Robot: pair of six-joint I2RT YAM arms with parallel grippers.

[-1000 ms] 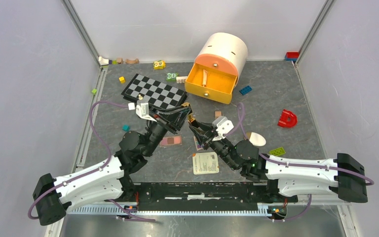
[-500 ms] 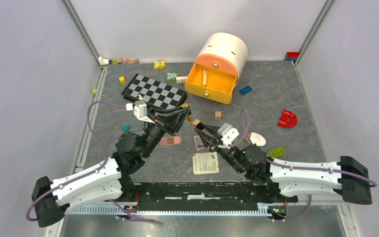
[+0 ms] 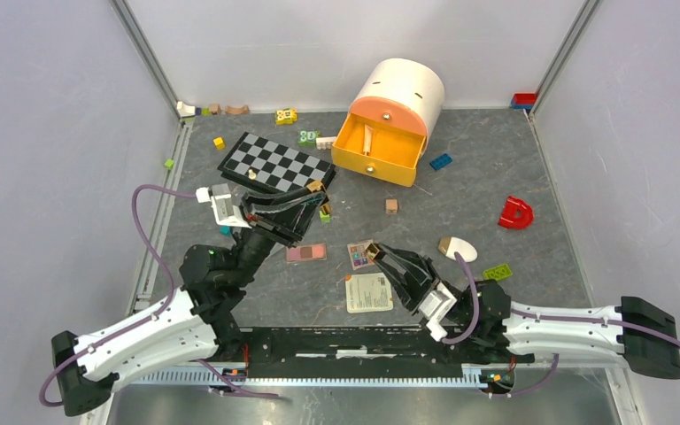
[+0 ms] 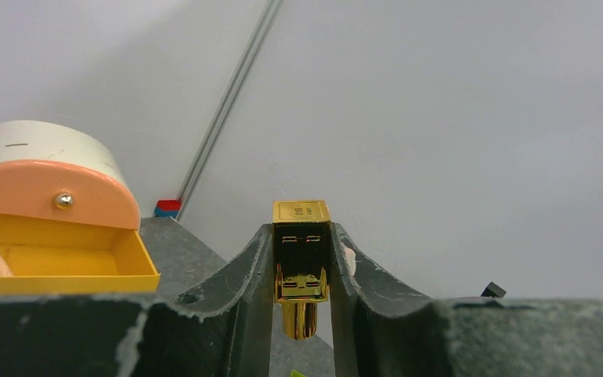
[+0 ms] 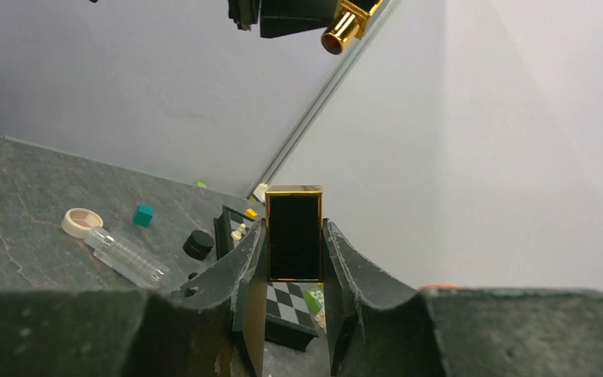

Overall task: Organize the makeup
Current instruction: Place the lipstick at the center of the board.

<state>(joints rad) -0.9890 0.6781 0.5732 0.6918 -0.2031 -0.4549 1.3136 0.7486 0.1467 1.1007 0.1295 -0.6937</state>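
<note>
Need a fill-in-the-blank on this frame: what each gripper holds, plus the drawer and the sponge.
1. The left gripper is shut on a lipstick base whose shiny tube is ___-coloured.
2. The right gripper is shut on a gold-edged lipstick cap whose face is ___.
3. The yellow drawer stands ___.
4. The white egg-shaped sponge lies on the table nearest the ___ arm.

Missing words: gold; black; open; right

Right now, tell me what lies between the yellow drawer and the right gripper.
Only a small tan cube, nearer the yellow drawer than the right gripper; the top view shows it.
</note>
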